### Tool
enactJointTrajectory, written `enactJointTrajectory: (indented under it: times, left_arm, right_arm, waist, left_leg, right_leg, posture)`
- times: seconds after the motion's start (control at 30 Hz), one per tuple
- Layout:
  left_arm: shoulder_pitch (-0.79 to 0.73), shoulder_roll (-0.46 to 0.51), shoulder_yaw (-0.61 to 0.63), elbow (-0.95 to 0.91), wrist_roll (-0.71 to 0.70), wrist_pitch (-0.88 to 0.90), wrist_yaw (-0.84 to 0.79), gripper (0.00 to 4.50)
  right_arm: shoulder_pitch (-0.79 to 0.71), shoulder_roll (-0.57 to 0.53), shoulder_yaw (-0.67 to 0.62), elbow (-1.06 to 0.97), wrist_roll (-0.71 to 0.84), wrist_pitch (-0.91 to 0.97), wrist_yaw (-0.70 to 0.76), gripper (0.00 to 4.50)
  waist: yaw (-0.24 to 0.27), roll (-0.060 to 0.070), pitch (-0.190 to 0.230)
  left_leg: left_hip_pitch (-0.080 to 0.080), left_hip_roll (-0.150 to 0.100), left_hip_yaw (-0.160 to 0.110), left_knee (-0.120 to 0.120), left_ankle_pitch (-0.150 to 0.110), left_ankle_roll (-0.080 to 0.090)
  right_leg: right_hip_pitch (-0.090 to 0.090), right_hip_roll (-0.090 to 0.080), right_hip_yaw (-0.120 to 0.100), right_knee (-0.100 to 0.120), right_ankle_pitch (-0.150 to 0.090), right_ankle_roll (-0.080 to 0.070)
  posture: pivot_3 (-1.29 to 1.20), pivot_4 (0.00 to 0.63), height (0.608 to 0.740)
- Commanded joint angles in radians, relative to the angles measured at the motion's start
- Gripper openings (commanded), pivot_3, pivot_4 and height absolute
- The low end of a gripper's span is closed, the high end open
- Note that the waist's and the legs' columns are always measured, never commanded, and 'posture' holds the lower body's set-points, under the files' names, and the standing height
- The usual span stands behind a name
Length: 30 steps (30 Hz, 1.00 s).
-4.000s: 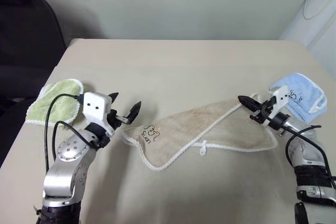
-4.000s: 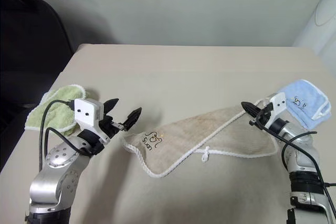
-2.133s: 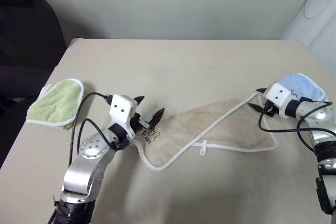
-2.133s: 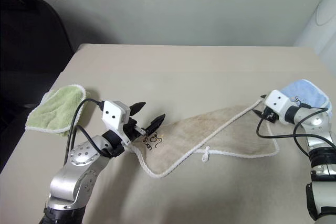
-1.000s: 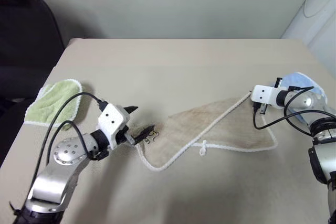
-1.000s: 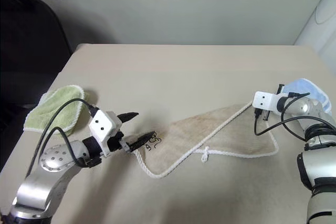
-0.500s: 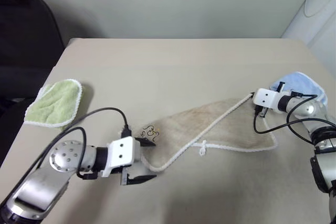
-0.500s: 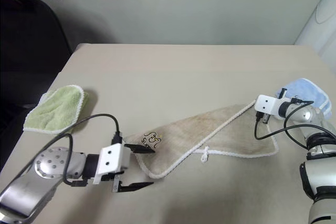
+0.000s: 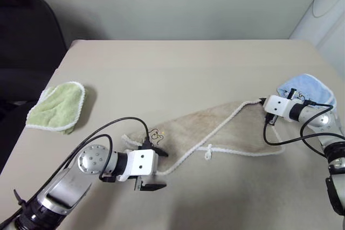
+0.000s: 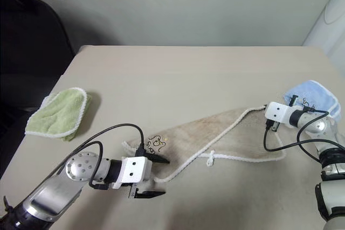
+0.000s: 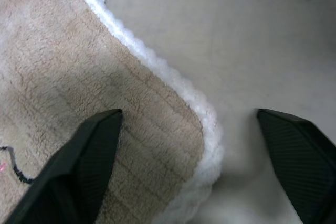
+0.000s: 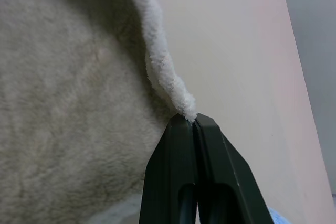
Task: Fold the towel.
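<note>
Beige table [image 9: 183, 68], right hand [image 12: 190, 121] pinching towel [image 9: 215, 127] corner; left hand [image 9: 156, 169] open

- beige counter [image 9: 178, 63]
- tan towel [image 9: 215, 130] spread across its front middle
- light green towel [image 9: 55, 106] near left edge
- light blue towel [image 9: 307, 91] at right edge

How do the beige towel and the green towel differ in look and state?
The beige towel is spread out long and gripped at a corner by the right gripper; the green towel lies flat and untouched. The beige one carries a dark logo; the green looks plain. Both have white edging.
</note>
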Motion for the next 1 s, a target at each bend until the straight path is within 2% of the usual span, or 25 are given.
enactJointTrajectory:
  times: [0.03, 0.33, 0.53, 0.67, 0.73, 0.87, 1.0]
  left_arm:
    - [-0.009, -0.017, 0.008, 0.037, 0.03, 0.0, 0.032, 3.22]
    - [0.023, -0.032, 0.088, 0.002, -0.074, 0.031, 0.03, 0.08]
    - [0.09, -0.036, 0.17, -0.019, -0.109, 0.036, 0.06, 0.03]
    - [0.018, -0.118, 0.29, -0.054, -0.314, 0.191, 0.132, 0.03]
    - [-0.042, -0.152, 0.335, -0.05, -0.382, 0.236, 0.167, 0.03]
    - [-0.274, -0.246, 0.398, 0.033, -0.476, 0.305, 0.28, 0.03]
    - [-0.53, -0.309, 0.416, 0.193, -0.446, 0.265, 0.357, 0.03]
  right_arm:
    - [0.015, -0.026, -0.041, -0.059, 0.037, 0.019, 0.005, 0.0]
    - [0.005, -0.036, -0.042, -0.047, 0.03, 0.04, -0.001, 0.0]
    - [-0.008, -0.048, -0.044, -0.029, 0.028, 0.036, -0.004, 0.0]
    - [-0.043, -0.061, -0.059, -0.01, 0.03, 0.042, -0.031, 0.0]
    - [-0.074, -0.064, -0.063, 0.009, 0.026, 0.046, -0.047, 0.0]
    - [-0.167, -0.075, -0.057, 0.068, -0.001, 0.048, -0.094, 0.0]
    - [-0.282, -0.095, -0.045, 0.13, -0.04, 0.044, -0.148, 0.0]
  waist:
    - [0.001, 0.0, 0.0]
    - [-0.004, 0.001, 0.0]
    - [-0.005, 0.001, 0.0]
    - [-0.004, 0.001, 0.0]
    - [-0.004, 0.001, 0.0]
    - [-0.003, 0.001, 0.0]
    - [-0.003, 0.002, 0.001]
  left_leg:
    - [0.0, 0.0, 0.0, 0.0, 0.0, 0.0]
    - [0.0, 0.0, 0.0, 0.0, 0.0, 0.0]
    - [0.0, 0.0, 0.0, -0.001, 0.001, 0.0]
    - [0.0, 0.0, 0.0, -0.001, 0.001, 0.0]
    - [0.0, 0.0, 0.0, -0.001, 0.001, 0.0]
    - [0.0, 0.0, 0.0, 0.0, 0.006, -0.009]
    - [0.0, 0.0, 0.0, 0.001, 0.006, -0.009]
  right_leg:
    - [0.0, 0.0, 0.0, 0.0, 0.0, 0.0]
    - [-0.001, 0.0, 0.0, 0.0, 0.0, 0.0]
    - [-0.001, 0.0, 0.0, 0.0, 0.0, 0.0]
    - [-0.001, 0.0, 0.0, 0.0, 0.0, 0.0]
    - [-0.001, 0.0, 0.0, 0.001, 0.0, 0.0]
    - [0.0, 0.0, -0.001, 0.001, 0.0, 0.0]
    - [-0.001, 0.0, -0.001, 0.001, 0.0, 0.0]
  posture:
    - [0.0, 0.15, 0.74]
    - [0.0, 0.15, 0.74]
    - [0.0, 0.15, 0.74]
    - [0.0, 0.15, 0.74]
    - [0.0, 0.15, 0.74]
    - [0.0, 0.15, 0.74]
    - [0.0, 0.15, 0.74]
